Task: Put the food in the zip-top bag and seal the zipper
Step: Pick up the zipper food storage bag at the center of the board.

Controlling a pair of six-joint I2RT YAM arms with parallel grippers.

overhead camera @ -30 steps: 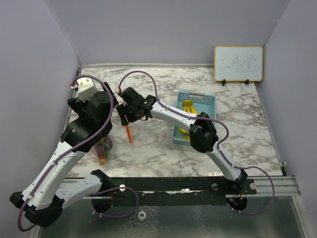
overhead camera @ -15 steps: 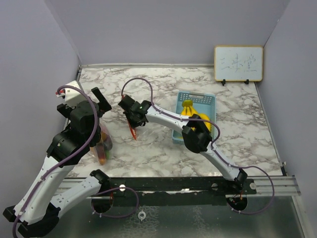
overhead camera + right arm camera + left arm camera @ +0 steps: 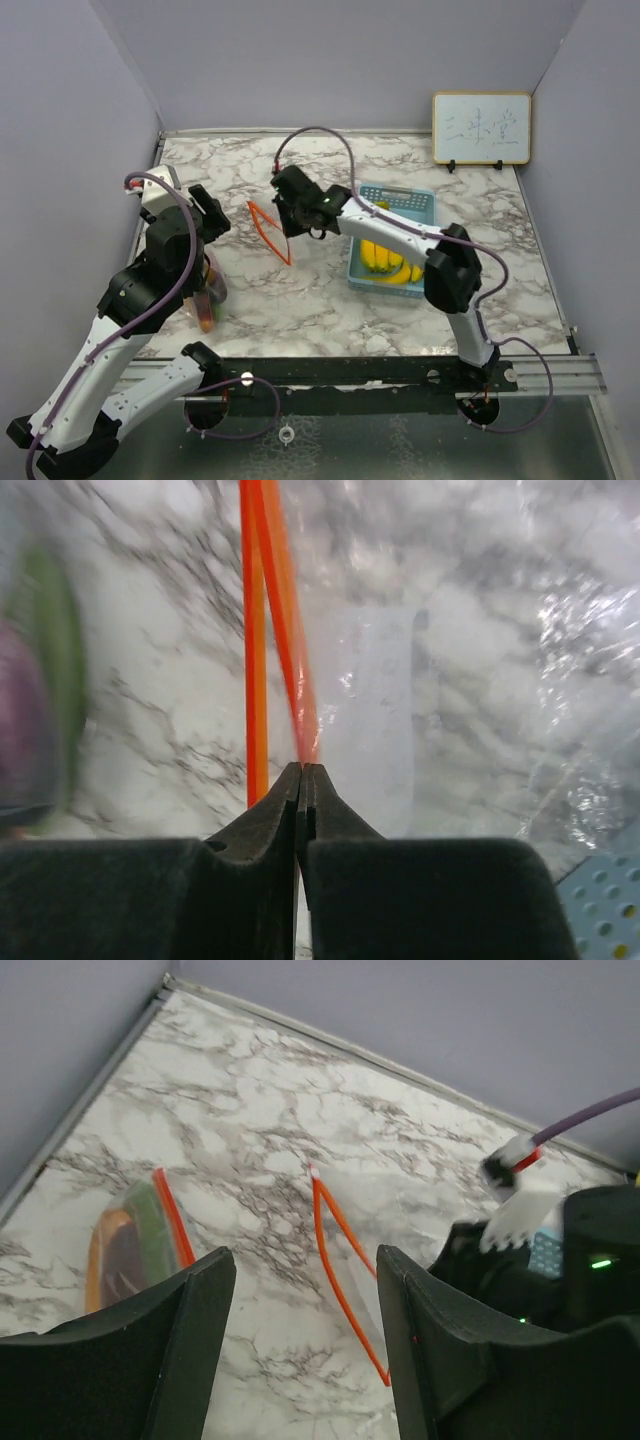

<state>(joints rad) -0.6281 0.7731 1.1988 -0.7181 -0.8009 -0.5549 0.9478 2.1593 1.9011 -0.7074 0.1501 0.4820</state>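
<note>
Where grey walls (image 3: 350,60) boxed the marbled worktop (image 3: 300,300), a whiteboard (image 3: 481,128) at its far-right corner, bananas (image 3: 385,258) lay in a basket (image 3: 398,193) right of centre; the right pincer (image 3: 300,772) pinched the bag (image 3: 365,680), the left pincer (image 3: 300,1260) spread.

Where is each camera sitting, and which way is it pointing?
Top: above and behind the robot, looking down on the table; both arms show.
Left wrist: on the left arm, facing the back wall; the open left gripper shows.
Right wrist: on the right arm, close over the bag; the right gripper shows, shut on its zipper.
Shared: all three see that zipper.
</note>
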